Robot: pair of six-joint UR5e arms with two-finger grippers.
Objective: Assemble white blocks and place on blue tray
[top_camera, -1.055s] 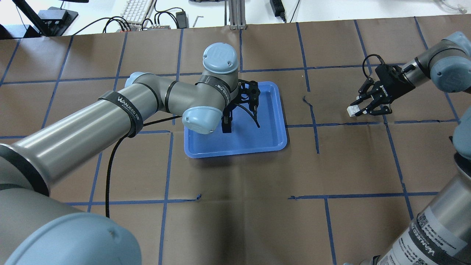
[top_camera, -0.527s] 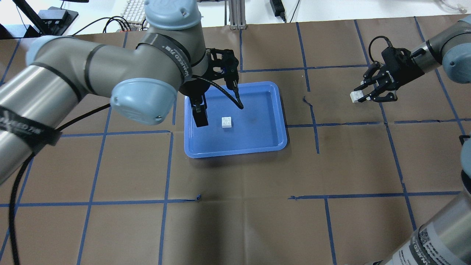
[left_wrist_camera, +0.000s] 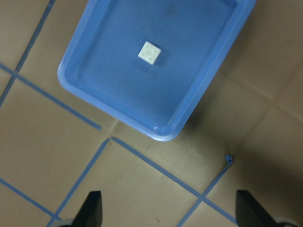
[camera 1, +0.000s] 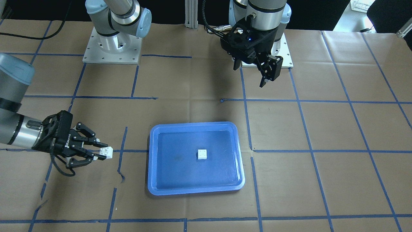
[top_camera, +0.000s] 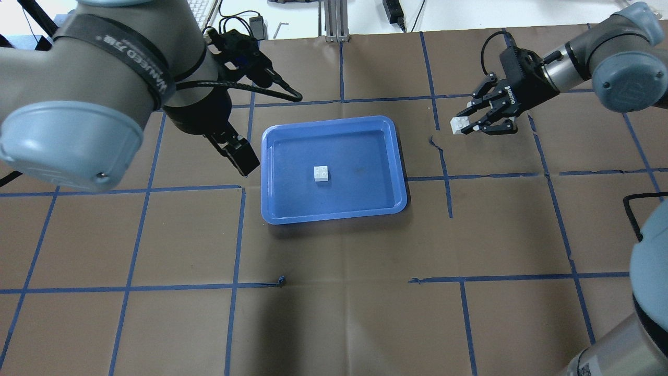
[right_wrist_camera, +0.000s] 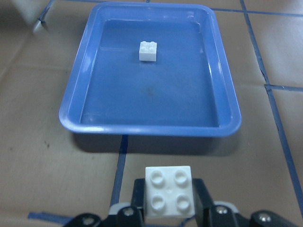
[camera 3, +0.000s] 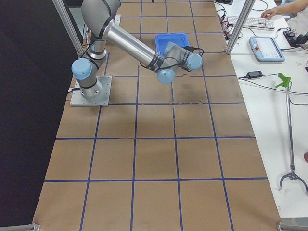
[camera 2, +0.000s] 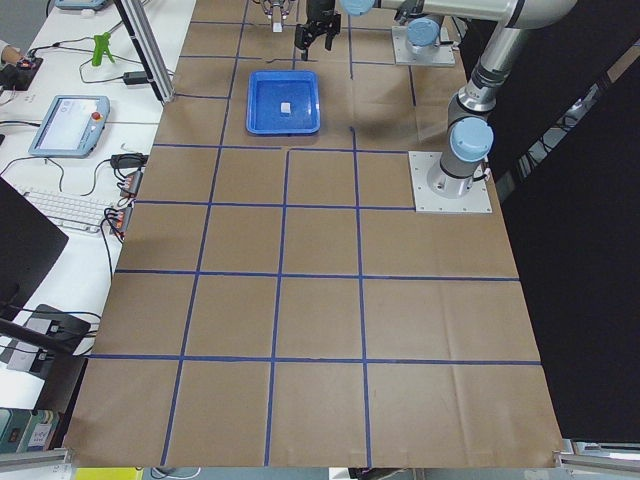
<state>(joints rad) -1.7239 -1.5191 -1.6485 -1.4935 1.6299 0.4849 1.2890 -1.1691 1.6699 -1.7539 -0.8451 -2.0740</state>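
One white block (top_camera: 321,173) lies studs up in the middle of the blue tray (top_camera: 365,201). It also shows in the front view (camera 1: 202,154) and in both wrist views (left_wrist_camera: 149,52) (right_wrist_camera: 148,51). My right gripper (top_camera: 468,127) is shut on the second white block (top_camera: 458,125), held studs up above the table to the right of the tray; this block shows close up in the right wrist view (right_wrist_camera: 168,191). My left gripper (camera 1: 252,72) is open and empty, raised high near the tray's left side, with one finger (top_camera: 239,155) showing in the overhead view.
The table is covered in brown paper with a grid of blue tape lines (top_camera: 237,235). A black cable (top_camera: 282,94) loops from the left wrist. A keyboard (top_camera: 195,13) and more cables lie beyond the far edge.
My left arm has risen and drawn back to the left off the tray, uncovering the white block lying there. My right gripper has carried its block left and farther back, toward the tray.
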